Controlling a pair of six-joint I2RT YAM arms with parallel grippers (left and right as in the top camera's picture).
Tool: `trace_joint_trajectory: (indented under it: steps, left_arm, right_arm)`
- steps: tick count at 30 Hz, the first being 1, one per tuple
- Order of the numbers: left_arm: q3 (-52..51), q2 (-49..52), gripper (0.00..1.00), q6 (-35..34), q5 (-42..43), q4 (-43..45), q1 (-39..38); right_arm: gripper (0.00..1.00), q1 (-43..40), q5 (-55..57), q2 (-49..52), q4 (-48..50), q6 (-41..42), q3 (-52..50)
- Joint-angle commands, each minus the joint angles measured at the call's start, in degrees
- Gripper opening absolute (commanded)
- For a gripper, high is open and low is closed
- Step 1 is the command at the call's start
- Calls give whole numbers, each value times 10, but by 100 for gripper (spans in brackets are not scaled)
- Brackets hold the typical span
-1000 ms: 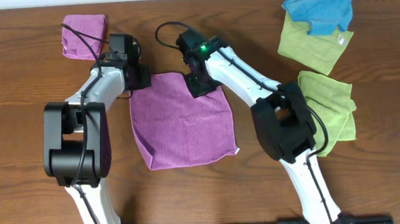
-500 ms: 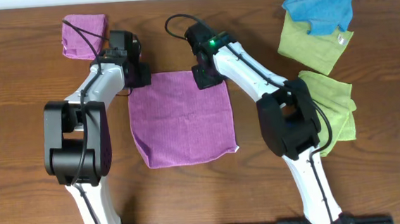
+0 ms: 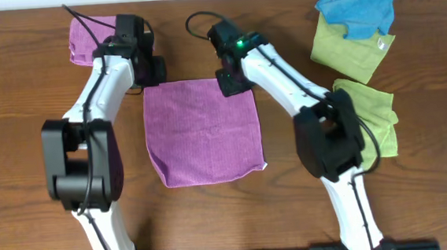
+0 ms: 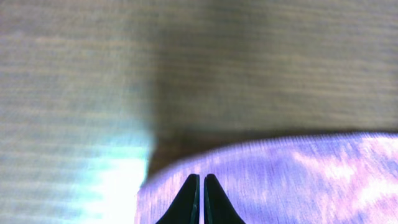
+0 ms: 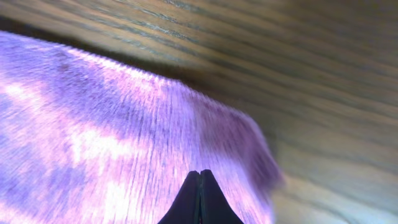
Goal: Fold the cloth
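Observation:
The purple cloth (image 3: 202,130) lies spread flat and roughly square in the middle of the table, with a small white tag (image 3: 264,167) at its near right corner. My left gripper (image 3: 156,70) is shut just beyond the cloth's far left corner. In the left wrist view its tips (image 4: 201,176) hover over the cloth (image 4: 280,180) near that edge. Shut as well, my right gripper (image 3: 232,83) is just above the far edge near the right corner. In its own view the closed tips (image 5: 199,172) point at the cloth (image 5: 112,137). I see no fabric between either pair of jaws.
A small folded purple pad (image 3: 95,39) lies at the far left, partly under the left arm's cable. At the far right a blue cloth (image 3: 356,9) rests on a yellow-green cloth (image 3: 352,49). Another yellow-green cloth (image 3: 369,119) lies beside the right arm.
The cloth's far edge has been drawn out flat and square. The right gripper moved toward the far right corner; the left gripper moved away past the far left corner.

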Motion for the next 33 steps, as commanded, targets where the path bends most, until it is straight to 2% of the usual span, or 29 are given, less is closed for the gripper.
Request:
trace_joint_trajectory:
  steps: [1, 5, 9, 12, 17, 20, 22, 24, 25, 26, 28, 30, 31, 33]
  left_arm:
    - [16, -75, 6, 3, 3, -59, 2]
    - [-9, -167, 6, -8, -25, -167, 2]
    - [-138, -301, 6, -32, -26, -157, 2]
    - [-276, -419, 6, -53, -25, -135, 2]
    - [-408, -520, 6, -108, -20, -138, 2]
    - [-456, -537, 6, -132, -11, -134, 2]
    - [-491, -537, 6, -135, 38, -121, 2]
    - [-513, -534, 6, -137, 73, -103, 2]
    - [-523, -534, 10, -138, 85, -96, 2]
    - [-530, -534, 18, -139, 92, -90, 2]
    - [-540, -533, 40, -142, 98, -77, 2]
    - [-543, -533, 51, -142, 99, -54, 2]
    - [-543, -533, 62, -143, 99, -44, 2]
    - [-544, -528, 71, -143, 99, -28, 2]
  right_arm:
    - [1, -6, 37, -82, -33, -10, 19]
    - [1, -6, 60, -149, -120, -17, 15]
    - [2, -6, 60, -236, -146, -16, -45]
    - [2, -6, 58, -333, -103, -6, -187]
    - [1, -6, -22, -494, -2, 33, -471]
    - [2, -6, -72, -542, 42, 42, -565]
    - [2, -6, -116, -556, 71, 42, -609]
    - [12, -6, -148, -555, 81, 42, -627]
    - [15, -6, -158, -554, 85, 43, -634]
    - [19, -6, -165, -553, 88, 49, -639]
    - [31, -6, -168, -552, 91, 56, -645]
    - [34, -6, -182, -551, 99, 55, -645]
    - [35, -6, -199, -549, 108, 55, -645]
    - [36, -6, -226, -539, 127, 64, -646]
